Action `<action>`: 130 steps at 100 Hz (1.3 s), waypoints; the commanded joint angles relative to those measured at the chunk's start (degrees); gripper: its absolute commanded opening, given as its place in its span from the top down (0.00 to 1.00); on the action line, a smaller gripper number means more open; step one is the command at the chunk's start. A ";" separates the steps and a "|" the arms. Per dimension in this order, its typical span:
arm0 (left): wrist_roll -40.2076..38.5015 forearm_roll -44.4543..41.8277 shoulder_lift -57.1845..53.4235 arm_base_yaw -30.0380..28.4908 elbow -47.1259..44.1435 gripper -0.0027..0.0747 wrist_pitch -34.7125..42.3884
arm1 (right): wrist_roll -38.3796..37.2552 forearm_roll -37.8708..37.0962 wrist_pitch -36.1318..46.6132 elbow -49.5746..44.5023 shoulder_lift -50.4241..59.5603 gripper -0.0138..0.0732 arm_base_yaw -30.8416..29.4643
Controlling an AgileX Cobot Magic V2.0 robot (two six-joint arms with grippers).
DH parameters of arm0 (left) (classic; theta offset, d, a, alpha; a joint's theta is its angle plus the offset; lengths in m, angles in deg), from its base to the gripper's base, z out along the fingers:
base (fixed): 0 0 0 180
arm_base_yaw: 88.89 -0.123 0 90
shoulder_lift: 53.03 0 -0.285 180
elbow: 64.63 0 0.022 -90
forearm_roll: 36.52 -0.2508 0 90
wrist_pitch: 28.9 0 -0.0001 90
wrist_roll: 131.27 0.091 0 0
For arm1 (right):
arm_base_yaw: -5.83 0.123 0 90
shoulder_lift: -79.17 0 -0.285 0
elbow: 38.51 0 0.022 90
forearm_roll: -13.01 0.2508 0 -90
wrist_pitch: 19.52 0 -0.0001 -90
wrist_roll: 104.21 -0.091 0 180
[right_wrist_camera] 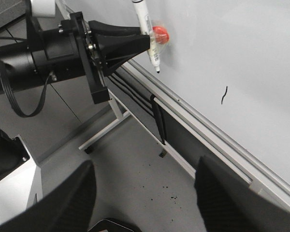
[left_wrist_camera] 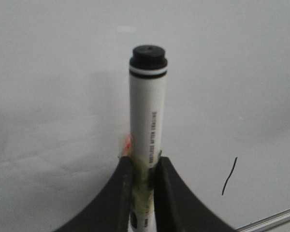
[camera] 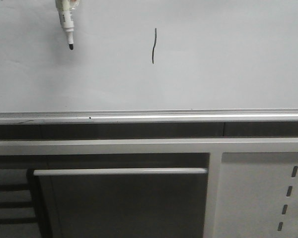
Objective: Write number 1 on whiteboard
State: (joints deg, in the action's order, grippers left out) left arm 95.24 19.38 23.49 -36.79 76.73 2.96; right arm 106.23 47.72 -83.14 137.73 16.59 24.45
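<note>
The whiteboard (camera: 213,59) fills the upper front view, with its silver rail (camera: 149,117) along the lower edge. The number 1 (camera: 154,45) is a thin wavy black stroke on it; it also shows in the left wrist view (left_wrist_camera: 229,176) and the right wrist view (right_wrist_camera: 224,94). My left gripper (left_wrist_camera: 144,162) is shut on a white marker (left_wrist_camera: 147,116). The marker (camera: 66,20) hangs tip down at the top left, well left of the stroke; whether its tip touches the board does not show. My right gripper (right_wrist_camera: 142,186) is open and empty, away from the board.
Below the rail are a dark gap, a grey frame bar (camera: 149,146) and a white perforated panel (camera: 268,198) at the lower right. In the right wrist view the left arm (right_wrist_camera: 48,58), the board stand's legs (right_wrist_camera: 106,130) and grey floor (right_wrist_camera: 135,174) show.
</note>
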 commanded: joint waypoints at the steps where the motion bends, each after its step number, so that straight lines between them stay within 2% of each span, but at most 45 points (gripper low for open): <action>1: -1.12 -4.48 -0.82 -1.82 3.09 0.99 -0.51 | -0.09 1.42 2.93 1.67 0.52 0.38 -0.49; 12: -1.21 -4.48 -0.82 -4.42 3.94 0.99 -1.22 | -0.09 1.42 2.93 1.67 0.52 0.38 -0.49; 23: -1.21 -4.57 -0.82 -7.26 4.62 0.99 -5.28 | -0.09 1.42 2.93 1.67 0.52 0.38 -0.49; 36: -1.21 -5.93 -0.82 -8.89 4.74 0.99 -5.53 | -0.09 1.42 3.17 1.67 0.52 0.38 -0.49; 130: -1.21 -7.45 -0.82 -10.33 4.78 0.99 -3.61 | -0.09 1.42 3.19 1.67 0.52 0.38 -0.49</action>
State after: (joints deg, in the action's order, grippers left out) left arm 94.67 12.83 23.62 -46.44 79.35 -6.27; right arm 106.23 47.57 -83.04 137.73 16.59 24.45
